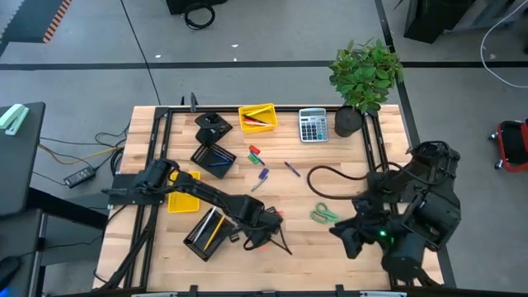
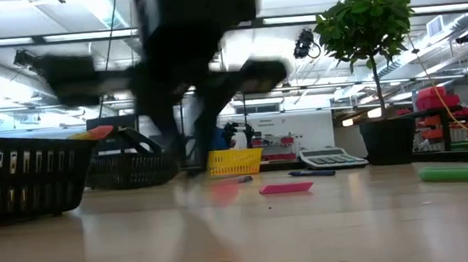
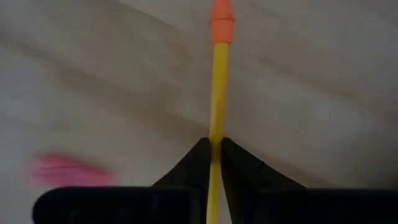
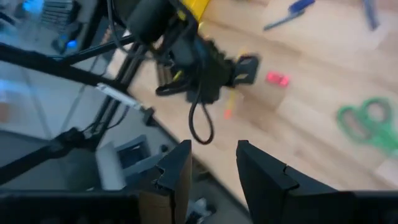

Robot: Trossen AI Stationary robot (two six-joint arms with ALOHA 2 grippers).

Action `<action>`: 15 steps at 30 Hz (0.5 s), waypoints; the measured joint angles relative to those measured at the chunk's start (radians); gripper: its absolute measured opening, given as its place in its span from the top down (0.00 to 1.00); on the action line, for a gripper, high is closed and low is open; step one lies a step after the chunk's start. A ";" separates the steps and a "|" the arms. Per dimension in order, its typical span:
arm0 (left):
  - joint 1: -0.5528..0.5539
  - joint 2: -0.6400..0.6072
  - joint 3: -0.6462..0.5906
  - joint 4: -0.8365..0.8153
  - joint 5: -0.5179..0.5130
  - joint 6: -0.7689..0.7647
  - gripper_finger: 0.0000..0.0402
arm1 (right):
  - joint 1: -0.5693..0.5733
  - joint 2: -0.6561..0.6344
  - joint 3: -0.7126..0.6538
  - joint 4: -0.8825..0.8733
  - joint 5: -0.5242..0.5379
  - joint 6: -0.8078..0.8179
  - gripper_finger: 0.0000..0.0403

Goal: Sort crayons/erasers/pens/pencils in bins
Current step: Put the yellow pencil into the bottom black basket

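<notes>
**Left wrist view: a pencil gets pinched**

Left wrist view: the left gripper (image 3: pixel 212 146) squeezes a thin yellow pencil (image 3: pixel 217 87) with an orange tip, which pokes out ahead of its fingers.

High view: the mesh bin (image 1: pixel 205 232) sits just beside that gripper. I think lifting comes next.

Right wrist view: the right gripper (image 4: pixel 212 163) waits, jaws apart, holding nothing.

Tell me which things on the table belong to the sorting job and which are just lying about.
Job: pencil pinched in the left gripper; mesh bin holding pencils; second mesh bin; yellow bin; second yellow bin; pink eraser; loose sticks.
Lying about: calculator; plant; green scissors. Right gripper waits, open.
</notes>
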 joint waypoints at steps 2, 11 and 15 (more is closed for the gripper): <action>0.000 0.000 0.078 -0.008 -0.045 0.008 0.90 | 0.024 0.000 0.000 0.034 0.001 0.010 0.67; 0.079 -0.003 0.477 -0.115 -0.049 -0.367 0.98 | 0.131 0.000 0.000 0.068 -0.007 0.033 0.67; 0.131 -0.003 0.586 -0.133 -0.047 -0.593 0.99 | 0.165 -0.001 0.000 0.063 -0.008 0.007 0.67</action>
